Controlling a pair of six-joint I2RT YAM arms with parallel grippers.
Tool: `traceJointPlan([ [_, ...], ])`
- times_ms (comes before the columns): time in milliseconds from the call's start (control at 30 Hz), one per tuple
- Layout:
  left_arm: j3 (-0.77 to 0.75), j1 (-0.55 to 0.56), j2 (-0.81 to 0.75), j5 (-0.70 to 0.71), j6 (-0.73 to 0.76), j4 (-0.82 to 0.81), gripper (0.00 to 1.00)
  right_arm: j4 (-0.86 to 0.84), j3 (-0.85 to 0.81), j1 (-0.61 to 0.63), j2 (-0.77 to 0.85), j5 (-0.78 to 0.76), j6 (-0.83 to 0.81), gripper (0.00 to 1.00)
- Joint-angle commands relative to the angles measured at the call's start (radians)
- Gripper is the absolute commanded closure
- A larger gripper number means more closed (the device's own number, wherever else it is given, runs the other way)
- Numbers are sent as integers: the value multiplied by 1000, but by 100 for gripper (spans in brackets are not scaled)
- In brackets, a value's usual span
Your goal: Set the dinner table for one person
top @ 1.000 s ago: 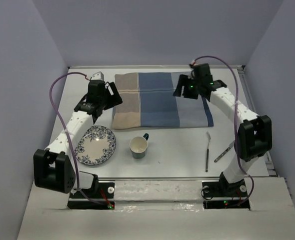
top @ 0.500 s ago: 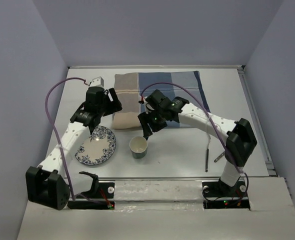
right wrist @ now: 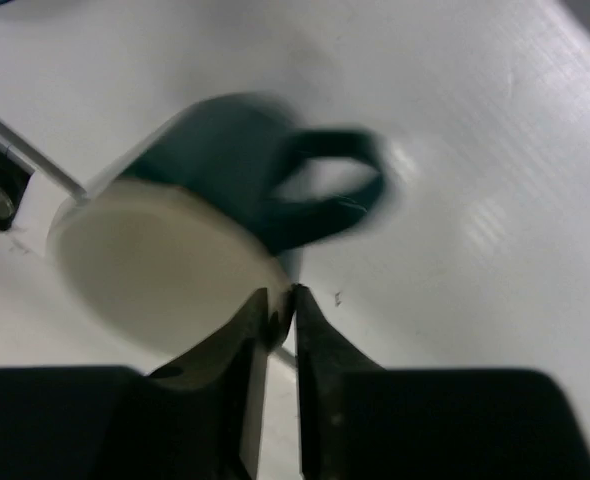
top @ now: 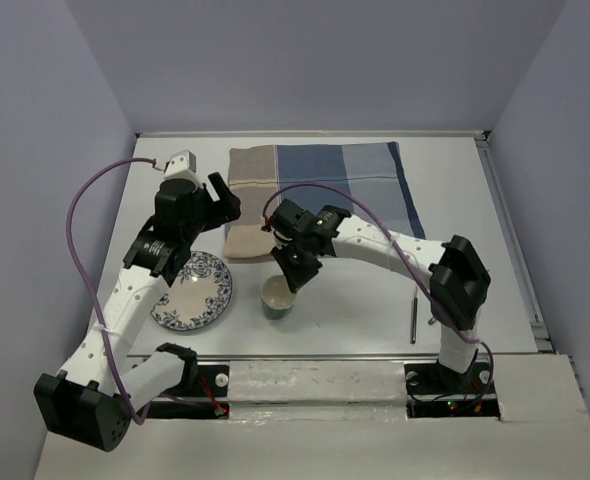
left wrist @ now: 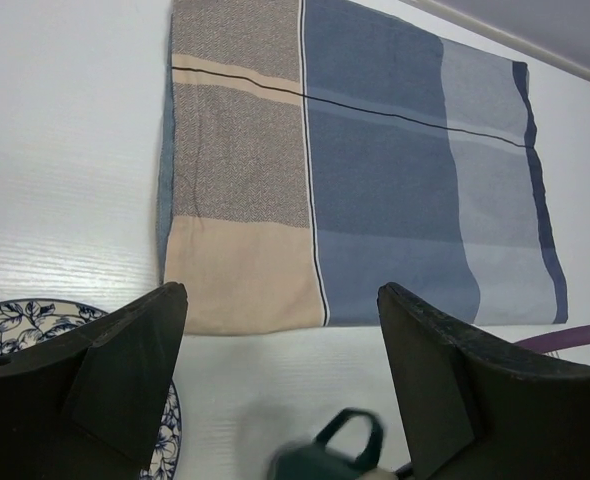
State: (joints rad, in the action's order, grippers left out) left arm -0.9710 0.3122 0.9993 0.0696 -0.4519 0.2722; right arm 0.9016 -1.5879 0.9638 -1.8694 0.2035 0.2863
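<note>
Though dark green outside, the round mug [top: 277, 296] is cream inside.

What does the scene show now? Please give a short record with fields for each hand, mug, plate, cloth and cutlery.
left hand: open, holding nothing, above the cloth's left edge
right hand: shut on the mug's rim, beside the handle
mug: upright, right of the plate
plate: empty, near left
cloth: flat, far middle
cutlery: lying on the dinner table, near right
</note>
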Motion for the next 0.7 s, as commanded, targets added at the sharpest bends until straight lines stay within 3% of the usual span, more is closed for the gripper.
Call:
traceJointPlan([
  [0,-40,1,-1,1,25,-4,12,-29,-82,13,-13,-80,59,100],
  [267,-98,1,12,-1,47,10,12,0,-401,-85,3,-197,62,100],
  [433,-98,1,9,-10,58,13,11,8,-549,-293,-14,-263,-5,100],
  [667,-70,2,-7,-31,44,2,11,-18,-834,-587,-206,-331,-36,100],
])
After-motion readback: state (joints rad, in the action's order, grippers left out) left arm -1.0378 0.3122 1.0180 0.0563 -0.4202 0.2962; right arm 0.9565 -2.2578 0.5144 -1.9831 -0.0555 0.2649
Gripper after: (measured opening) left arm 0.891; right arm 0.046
